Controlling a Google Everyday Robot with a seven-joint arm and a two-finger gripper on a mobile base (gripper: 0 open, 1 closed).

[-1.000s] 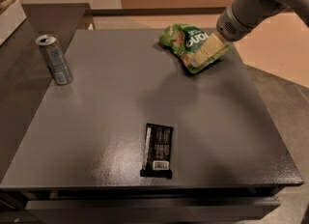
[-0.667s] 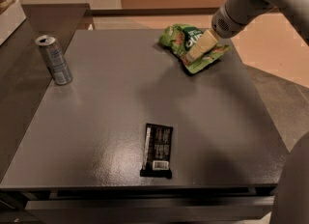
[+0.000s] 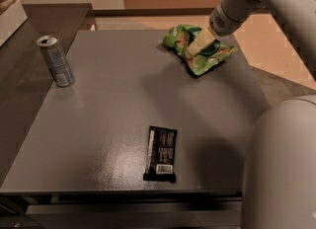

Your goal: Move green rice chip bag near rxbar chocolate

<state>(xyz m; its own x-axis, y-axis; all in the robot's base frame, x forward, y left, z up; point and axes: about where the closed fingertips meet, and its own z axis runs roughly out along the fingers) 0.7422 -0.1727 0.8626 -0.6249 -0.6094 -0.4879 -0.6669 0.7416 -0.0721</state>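
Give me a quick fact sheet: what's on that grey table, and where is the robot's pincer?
table: grey, flat top
green rice chip bag: far right part of the table, lying crumpled
pincer: at the bag, over its middle; the arm reaches in from the upper right
rxbar chocolate: lying flat by the near edge, barcode end nearest the camera, well apart from the bag
silver can: upright, far left side

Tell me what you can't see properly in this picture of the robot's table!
Camera view:
- Chip bag: its middle is covered by the gripper, which sits on it at the far right of the table.
- Chocolate bar: white print too small to read.
- Can: label blurred.
- Near right table corner: hidden by the robot's body.
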